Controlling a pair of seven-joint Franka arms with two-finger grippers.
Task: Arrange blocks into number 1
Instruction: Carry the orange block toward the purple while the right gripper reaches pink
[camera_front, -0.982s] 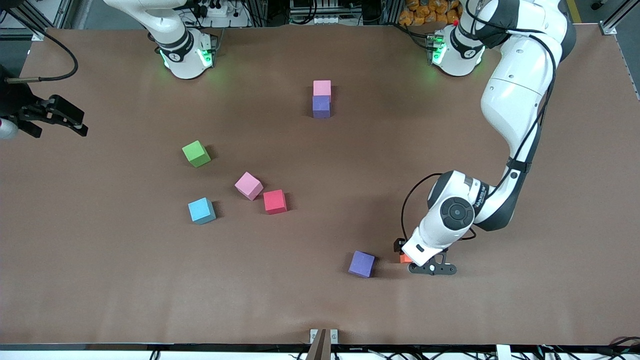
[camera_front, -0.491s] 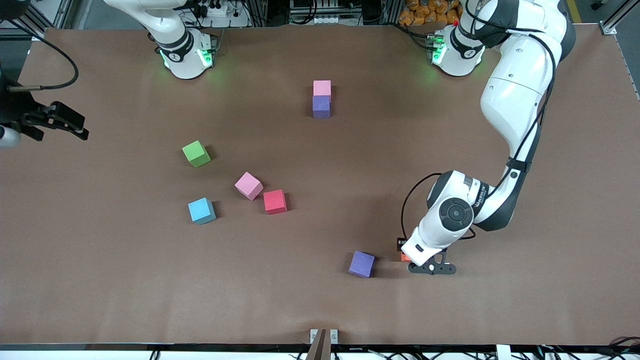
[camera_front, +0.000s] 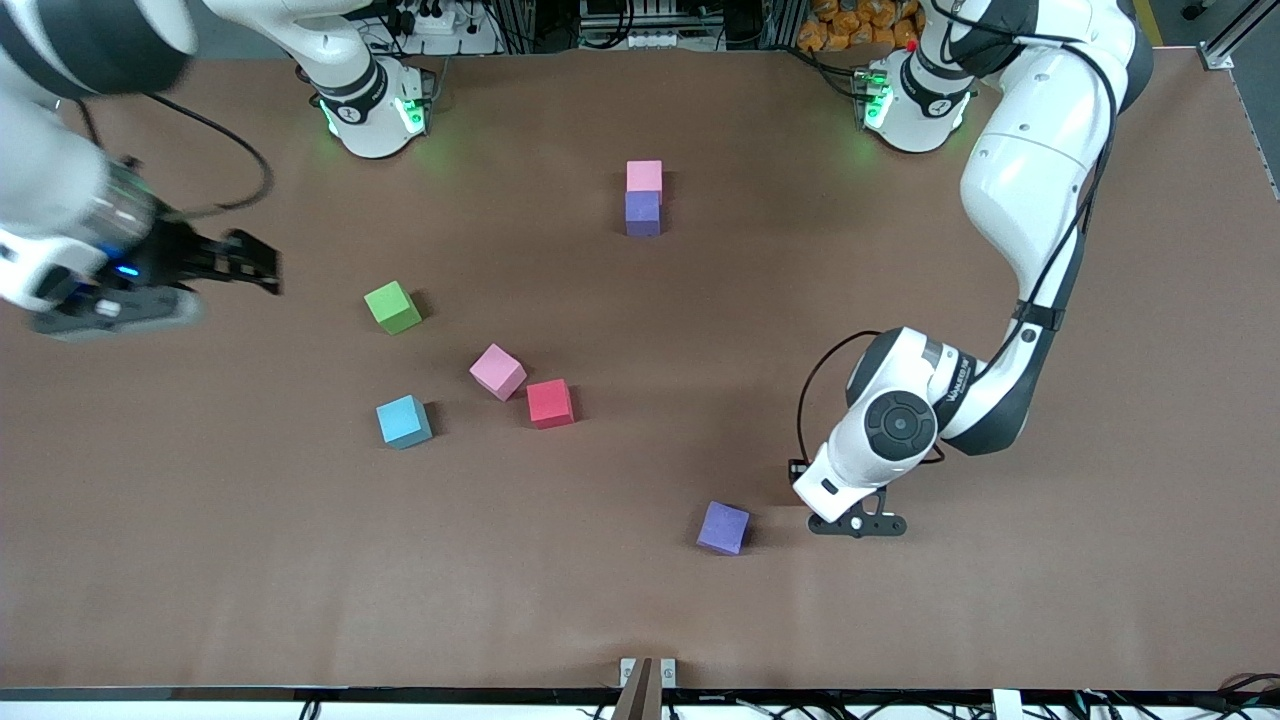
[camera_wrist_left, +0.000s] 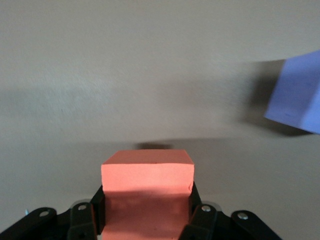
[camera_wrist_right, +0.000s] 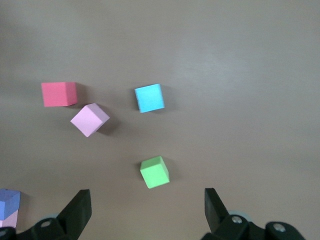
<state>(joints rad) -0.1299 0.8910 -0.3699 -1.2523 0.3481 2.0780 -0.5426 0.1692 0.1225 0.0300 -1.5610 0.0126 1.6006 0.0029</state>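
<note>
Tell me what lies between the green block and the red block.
The pink block sits between the green block and the red block, close beside the red one. The front view shows it plainly.

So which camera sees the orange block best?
The left wrist view: the orange block fills the foreground, clamped between the left gripper fingers. In the front view the arm's wrist hides it. The right wrist view doesn't show it at all.

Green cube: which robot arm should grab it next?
Probably the right: its open end effector hangs close to the small matte green cube, while the left end effector is shut on the orange cube.
</note>
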